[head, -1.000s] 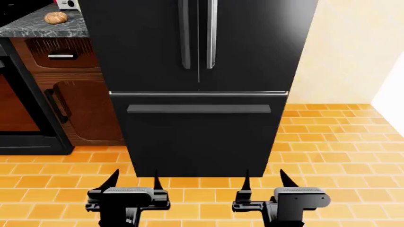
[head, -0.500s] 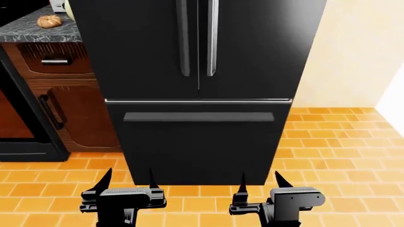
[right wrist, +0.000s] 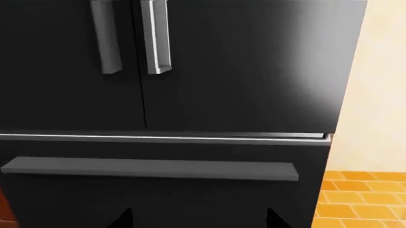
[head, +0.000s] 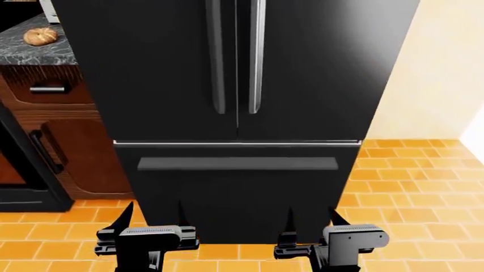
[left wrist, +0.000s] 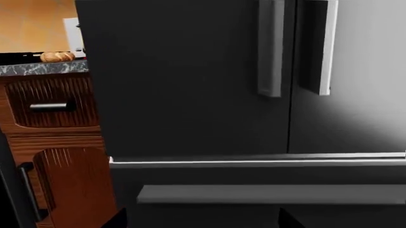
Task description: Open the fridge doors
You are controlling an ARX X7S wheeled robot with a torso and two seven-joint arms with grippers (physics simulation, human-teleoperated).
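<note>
Two tall glossy black fridge doors stand shut side by side: the left door (head: 144, 68) and the right door (head: 325, 68). Each carries a vertical grey bar handle, the left handle (head: 216, 56) and the right handle (head: 257, 56), close together at the centre seam. In the wrist views the same handles appear as the left handle (left wrist: 271, 47) and the right handle (right wrist: 157, 38). My left gripper (head: 151, 218) hangs open low in front of the fridge, apart from it. My right gripper (head: 311, 221) is open too, also holding nothing.
A wide black drawer front with a horizontal handle (head: 237, 164) sits below the doors. At the left are brown wooden cabinets (head: 45, 90), a dark stone counter with a bread roll (head: 39, 36), and a black oven front (head: 15, 170). Orange floor tiles (head: 408, 187) and a cream wall lie right.
The whole view has closed in on the fridge, which now looks larger and sits lower in the head view. Both grippers keep their open pose.
</note>
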